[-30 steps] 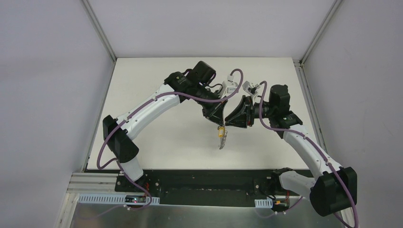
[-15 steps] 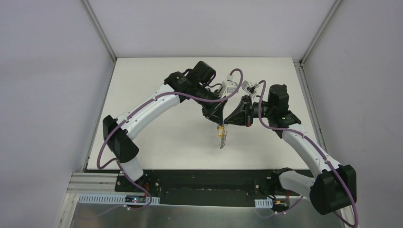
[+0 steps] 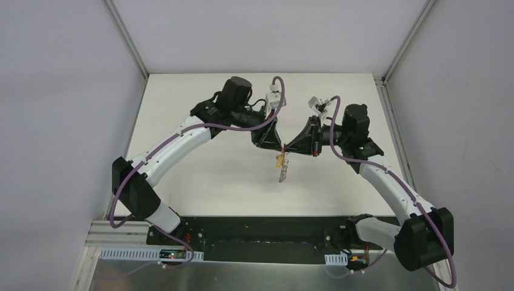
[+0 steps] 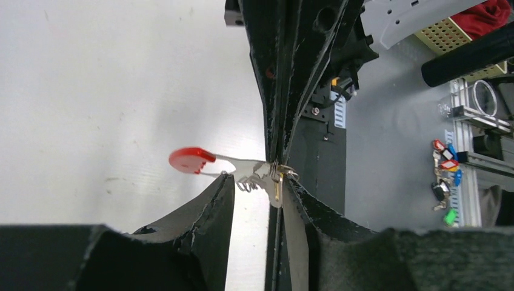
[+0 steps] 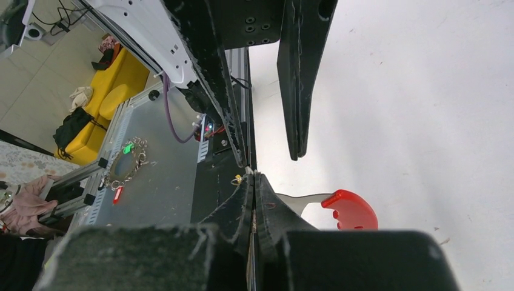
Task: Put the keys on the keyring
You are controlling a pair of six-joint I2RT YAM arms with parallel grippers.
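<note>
The keyring hangs between the two gripper tips above the table's middle. Its red part [image 4: 191,160] sticks out sideways on a silver strip, also seen in the right wrist view [image 5: 351,209]. Its silvery chain [image 3: 283,176] dangles below. The key [image 3: 280,160], with a yellow-orange head, hangs just under the tips; the left wrist view shows it edge-on [image 4: 277,189]. My right gripper [image 5: 253,177] is shut on the keyring's silver strip. My left gripper [image 4: 254,179] is open, its tips on either side of the key and the right gripper's tips [image 4: 276,159].
The white table [image 3: 200,176] is walled on three sides. A black base strip [image 3: 260,233] runs along its near edge. Off the table, bunches of spare keys with coloured tags lie on a metal bench [image 4: 445,182], also visible in the right wrist view [image 5: 124,163].
My left arm has swung back and to the left, and its gripper still points sideways at the right gripper's tips. The key and chain have risen slightly. The right arm has barely moved.
</note>
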